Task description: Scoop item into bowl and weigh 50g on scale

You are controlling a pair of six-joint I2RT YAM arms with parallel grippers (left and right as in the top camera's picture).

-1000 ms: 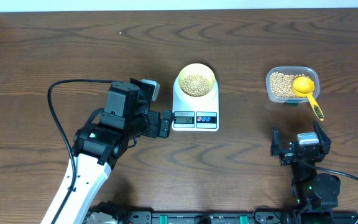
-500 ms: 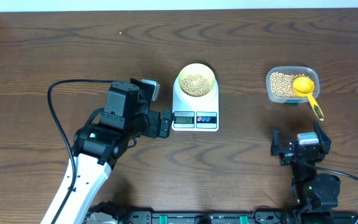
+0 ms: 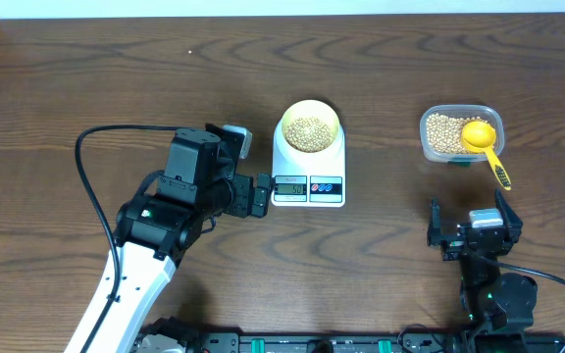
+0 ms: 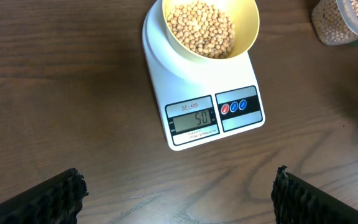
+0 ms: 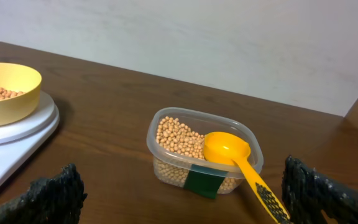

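The left gripper point(image 4: 179, 198) hangs wide open above the wooden table point(image 4: 55, 74), with nothing between its fingers point(image 4: 55, 196). Just ahead of it lies the scale point(image 4: 160, 87), front edge nearest, its display point(image 4: 194, 118) reading 50. On the far end of the scale's platform sits the bowl point(image 4: 246, 38), filled with beans point(image 4: 201, 28).

The right gripper point(image 5: 182, 198) is also spread wide and empty, well apart from the scale. Directly ahead of it stands a clear tub point(image 5: 166, 171) holding more beans. A yellow scoop point(image 5: 227, 149) rests in the tub, its handle reaching back over the rim toward the gripper's right finger. The bowl and scale lie off to this gripper's left.
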